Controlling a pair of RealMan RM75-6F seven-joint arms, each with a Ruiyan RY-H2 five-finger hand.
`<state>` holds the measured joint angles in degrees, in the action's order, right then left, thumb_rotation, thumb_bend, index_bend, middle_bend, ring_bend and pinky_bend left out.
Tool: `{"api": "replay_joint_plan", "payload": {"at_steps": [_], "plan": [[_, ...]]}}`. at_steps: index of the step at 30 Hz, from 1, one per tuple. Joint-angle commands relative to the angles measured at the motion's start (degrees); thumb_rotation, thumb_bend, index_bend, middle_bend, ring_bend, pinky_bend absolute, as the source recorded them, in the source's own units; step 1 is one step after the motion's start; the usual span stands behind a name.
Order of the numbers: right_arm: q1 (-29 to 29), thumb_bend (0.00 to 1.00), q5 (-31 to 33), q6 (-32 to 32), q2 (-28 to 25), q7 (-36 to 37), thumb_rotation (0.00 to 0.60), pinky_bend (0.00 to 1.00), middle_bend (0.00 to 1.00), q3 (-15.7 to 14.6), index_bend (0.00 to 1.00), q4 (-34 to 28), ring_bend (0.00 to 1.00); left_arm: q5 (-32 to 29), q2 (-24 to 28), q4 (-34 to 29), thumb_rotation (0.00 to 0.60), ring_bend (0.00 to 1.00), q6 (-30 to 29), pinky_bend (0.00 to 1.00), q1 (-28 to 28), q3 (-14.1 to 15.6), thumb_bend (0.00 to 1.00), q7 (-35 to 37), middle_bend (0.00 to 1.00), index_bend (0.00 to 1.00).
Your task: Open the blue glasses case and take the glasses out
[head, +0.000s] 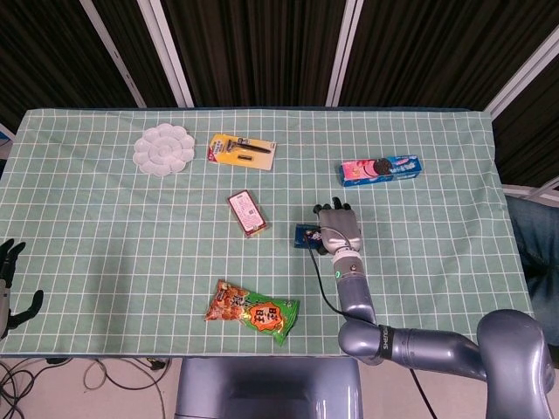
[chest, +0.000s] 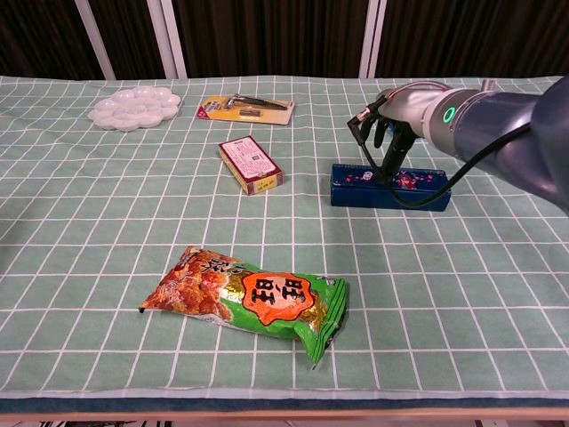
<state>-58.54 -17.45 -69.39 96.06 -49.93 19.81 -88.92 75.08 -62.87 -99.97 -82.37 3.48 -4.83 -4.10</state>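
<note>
Because the lid had to be reached first, the right hand (chest: 380,124) hovered over the closed blue glasses case (chest: 389,187) on the table (chest: 107,231), fingers loosely apart, holding nothing.

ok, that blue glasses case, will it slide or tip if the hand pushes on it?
The blue glasses case lies flat and low on the checked cloth, so tipping seems unlikely. Its boxy, straight edges suggest a rigid shell. With the right hand over its middle and right part, an off-centre push would probably swivel it on the cloth.
</note>
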Motion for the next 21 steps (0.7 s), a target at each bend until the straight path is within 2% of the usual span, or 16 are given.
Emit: {"api": "replay_joint_plan", "payload": {"at_steps": [1, 14, 21], "plan": [[-0.18, 0.35, -0.07, -0.41, 0.58, -0.17, 0.600, 0.17, 0.28, -0.08, 0.26, 0.13, 0.10, 0.06, -0.01, 0.00, 0.600, 0.00, -0.03, 0.00, -0.01, 0.04, 0.37, 0.01, 0.00, 0.06], [-0.80, 0.35, -3.19, -2.69, 5.27, -0.83, 0.600, 0.17, 0.28, -1.26, 0.26, 3.46, 0.10, -0.08, 0.05, -0.06, 0.600, 0.00, 0.07, 0.00, 0.01, 0.09, 0.37, 0.11, 0.00, 0.06], [-0.88, 0.35, -4.35, -3.16, 7.43, -0.98, 0.600, 0.17, 0.28, -0.75, 0.26, 5.57, 0.10, -0.20, 0.10, -0.15, 0.600, 0.00, 0.18, 0.00, 0.06, 0.09, 0.38, 0.13, 0.00, 0.06]]}}
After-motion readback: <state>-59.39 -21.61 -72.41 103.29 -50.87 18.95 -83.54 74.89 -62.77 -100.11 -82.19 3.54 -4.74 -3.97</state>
